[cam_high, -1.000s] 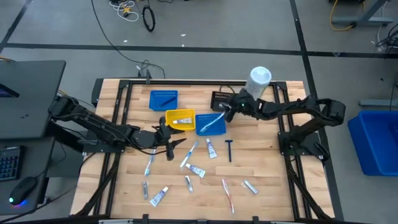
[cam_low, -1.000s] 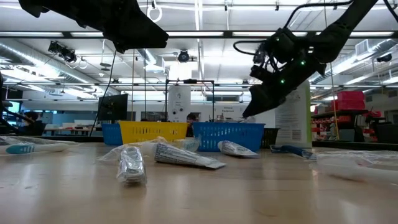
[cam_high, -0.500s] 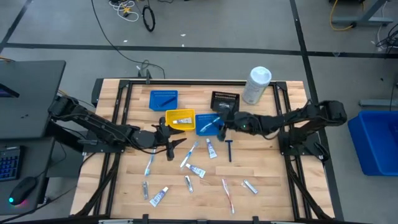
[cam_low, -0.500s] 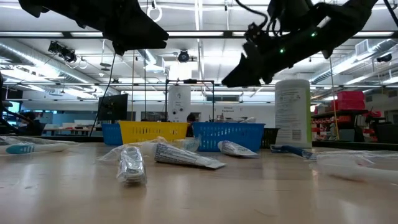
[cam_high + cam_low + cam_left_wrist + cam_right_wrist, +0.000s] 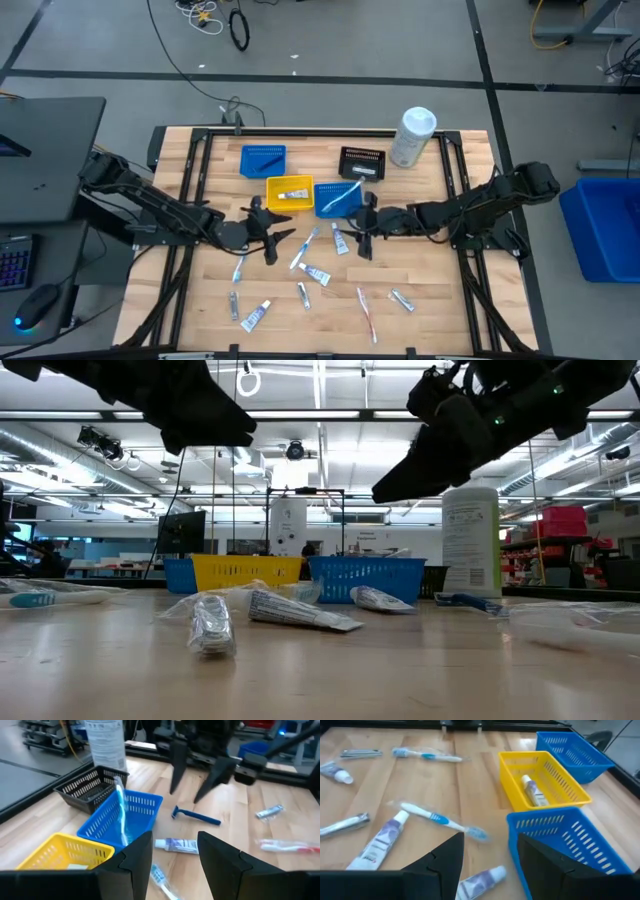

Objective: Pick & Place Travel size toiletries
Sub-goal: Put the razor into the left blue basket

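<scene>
Since a second ago the right gripper has swung away from the tall white cylindrical canister at the far right of the table, crossed over the blue plastic mesh bin, and now hangs just in front of that bin, above the dark-handled blue razor; the left gripper has stayed where it was, in front of the yellow plastic mesh bin; the right gripper's fingers are spread apart and hold nothing, their tips pointing mostly sideways over the pale wooden tabletop without touching it; the left gripper's fingers are likewise parted and empty, hovering clear of the wood; a slim blue-and-white toothbrush stands leaning in the blue mesh bin, and a small white tube lies in the yellow one; a second blue mesh bin and a black mesh bin sit farther back; the other travel toiletries lie loose on the near half of the table: a white-and-blue mini tube just beside the right gripper, a wrapped toothbrush between the two grippers, a red-and-white toothbrush and a silvery packet nearer the front edge
</scene>
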Available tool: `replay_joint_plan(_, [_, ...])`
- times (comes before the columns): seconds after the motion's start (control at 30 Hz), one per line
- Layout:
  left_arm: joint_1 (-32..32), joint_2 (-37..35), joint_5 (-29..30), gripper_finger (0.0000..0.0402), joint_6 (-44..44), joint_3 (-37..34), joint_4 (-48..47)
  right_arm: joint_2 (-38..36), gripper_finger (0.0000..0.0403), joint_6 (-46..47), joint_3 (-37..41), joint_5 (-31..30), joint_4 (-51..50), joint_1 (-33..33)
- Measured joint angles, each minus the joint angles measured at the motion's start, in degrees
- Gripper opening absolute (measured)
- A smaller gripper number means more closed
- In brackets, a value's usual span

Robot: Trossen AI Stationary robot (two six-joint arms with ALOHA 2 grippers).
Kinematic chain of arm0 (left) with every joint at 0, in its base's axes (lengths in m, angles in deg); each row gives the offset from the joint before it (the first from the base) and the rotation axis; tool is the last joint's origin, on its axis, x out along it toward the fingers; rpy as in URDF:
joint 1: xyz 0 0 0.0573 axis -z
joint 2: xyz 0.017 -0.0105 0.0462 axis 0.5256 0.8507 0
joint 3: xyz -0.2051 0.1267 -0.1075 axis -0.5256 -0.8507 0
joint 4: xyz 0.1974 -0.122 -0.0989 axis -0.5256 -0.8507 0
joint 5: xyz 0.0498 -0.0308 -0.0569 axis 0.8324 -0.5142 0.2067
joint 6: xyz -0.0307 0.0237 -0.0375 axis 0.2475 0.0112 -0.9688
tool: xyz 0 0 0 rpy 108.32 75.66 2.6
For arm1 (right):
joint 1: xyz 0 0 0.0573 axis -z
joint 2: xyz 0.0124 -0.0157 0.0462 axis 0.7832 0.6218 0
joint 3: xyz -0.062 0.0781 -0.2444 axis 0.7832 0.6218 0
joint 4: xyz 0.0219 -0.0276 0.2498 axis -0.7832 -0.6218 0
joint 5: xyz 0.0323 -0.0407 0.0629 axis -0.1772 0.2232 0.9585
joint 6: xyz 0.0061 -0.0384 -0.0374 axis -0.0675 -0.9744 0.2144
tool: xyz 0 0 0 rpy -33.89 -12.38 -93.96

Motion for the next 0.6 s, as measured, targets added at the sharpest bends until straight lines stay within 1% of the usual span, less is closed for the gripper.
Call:
replay_joint_plan(0.13, [0.2,0.0,0.8,0.0164,-1.9,0.0,0.0,0.0,0.0182,0.3,1.2,0.0,0.0,0.0])
replay_joint_plan(0.27, [0.2,0.5,0.9,0.0164,-3.3,0.0,0.0,0.0,0.0169,2.7,2.0,-0.1,0.0,0.0])
replay_joint_plan(0.43, [0.2,1.7,0.5,0.0164,-3.3,0.0,-0.2,0.0,0.0158,3.1,2.5,-0.1,0.0,0.0])
replay_joint_plan(0.6, [0.1,1.6,0.3,0.0164,-2.7,0.0,-0.1,0.0,0.0156,3.1,3.4,-0.1,0.5,0.0])
